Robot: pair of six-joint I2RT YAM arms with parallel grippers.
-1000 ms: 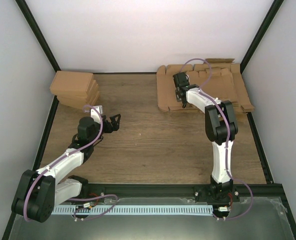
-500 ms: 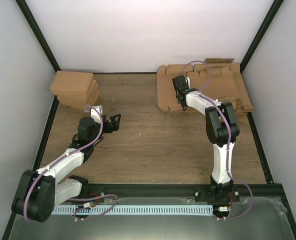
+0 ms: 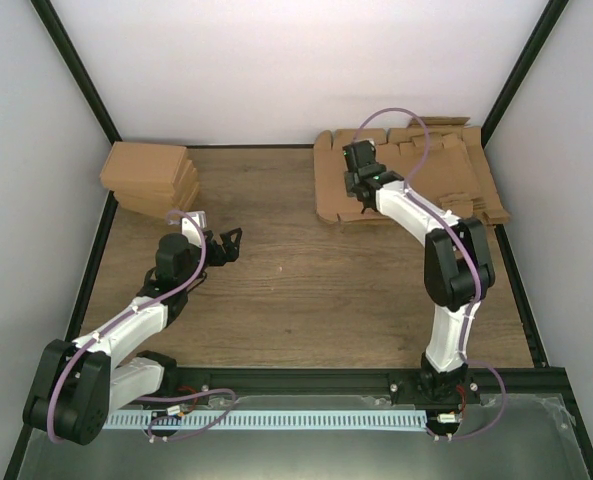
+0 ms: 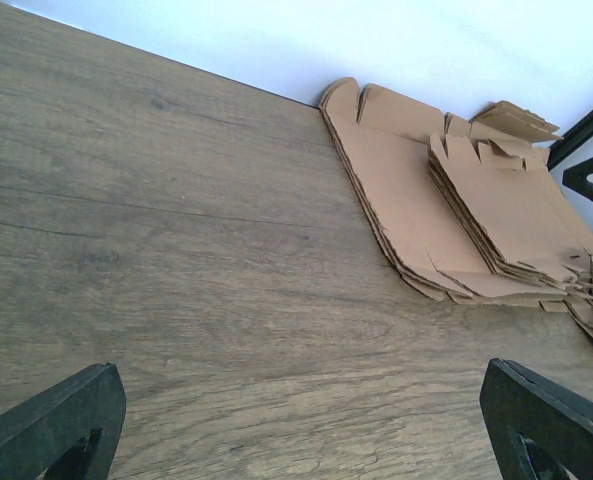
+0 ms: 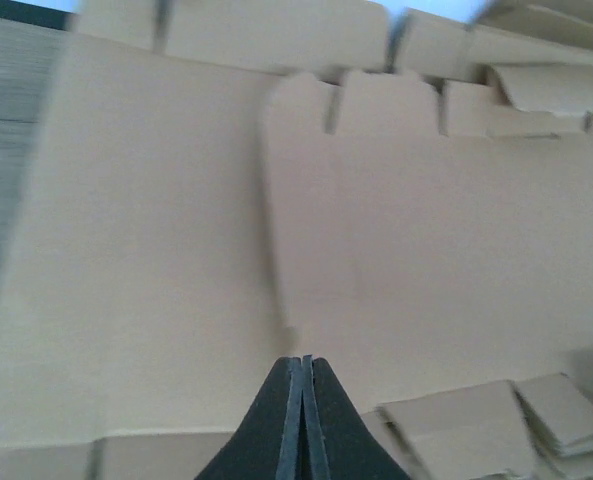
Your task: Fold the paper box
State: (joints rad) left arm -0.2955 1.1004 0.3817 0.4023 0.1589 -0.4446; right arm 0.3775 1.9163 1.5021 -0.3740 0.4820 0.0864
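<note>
The paper box shows in the right wrist view as a flat light-brown cardboard piece with small tabs along its far edge. It lies on top of the pile of flat sheets at the back right. My right gripper is over it, jaws pressed together, with its tips at the piece's left edge. The view is blurred, and no cardboard shows between the pads. From above, the right gripper hangs over the pile's left part. My left gripper stands wide open over bare table, far from the pile, its fingers at the frame's corners.
A stack of folded brown boxes sits at the back left corner. The pile of flat sheets fans out towards the right wall. Black frame posts and white walls close in the wooden table.
The right gripper has shut over the pile. Its wrist has moved slightly towards the back wall and its elbow has swung right. The left arm has not moved.
</note>
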